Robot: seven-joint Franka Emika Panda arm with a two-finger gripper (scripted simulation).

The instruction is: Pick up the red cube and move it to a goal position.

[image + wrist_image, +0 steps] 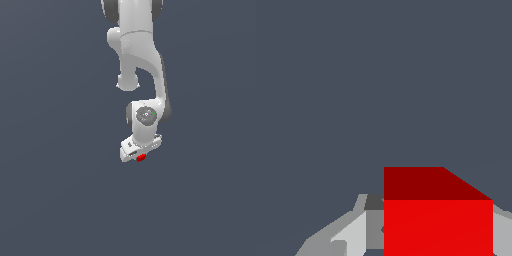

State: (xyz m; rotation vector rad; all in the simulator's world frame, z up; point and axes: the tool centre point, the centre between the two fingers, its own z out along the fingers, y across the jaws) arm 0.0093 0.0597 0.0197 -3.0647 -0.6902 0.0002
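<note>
The red cube [141,158] shows as a tiny red spot just under the white gripper [140,156] at the end of the white arm [141,55], near the middle of the exterior view. In the wrist view the red cube [438,215] looms large between the grey fingers [351,235], one on each side of it. The gripper is shut on the cube. The fingertips are mostly hidden behind the cube and the hand.
A flat dark grey-blue surface [55,190] fills the background in both views. No other objects show.
</note>
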